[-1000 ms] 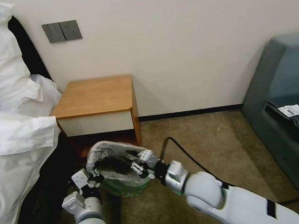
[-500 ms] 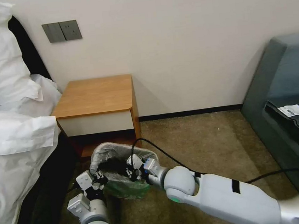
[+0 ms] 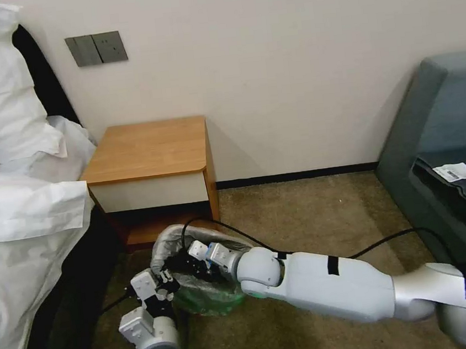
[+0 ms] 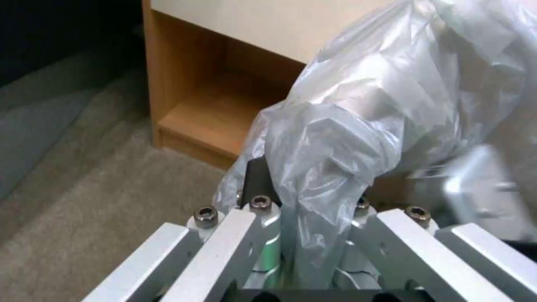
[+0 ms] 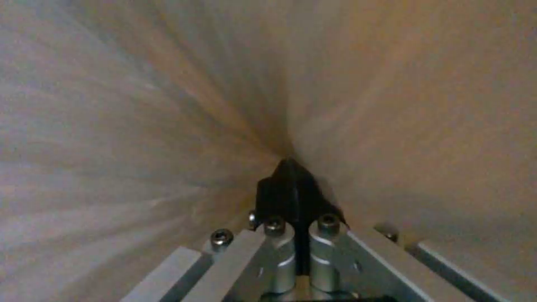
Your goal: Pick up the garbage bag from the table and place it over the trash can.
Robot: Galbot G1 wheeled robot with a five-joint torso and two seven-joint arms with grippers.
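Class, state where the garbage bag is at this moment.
In the head view, the garbage bag is draped over the trash can on the carpet, just in front of the table, held at its edge by the left gripper.

trash can (image 3: 210, 302) on floor, near side of the table (image 3: 150, 150) | garbage bag (image 3: 168, 242) over its rim | left gripper (image 3: 164, 281) at left rim | right gripper (image 3: 197, 256) inside | bed (image 3: 21, 219) left | sofa (image 3: 451, 135) right

grey garbage bag (image 3: 169, 241), green trash can (image 3: 210, 300)
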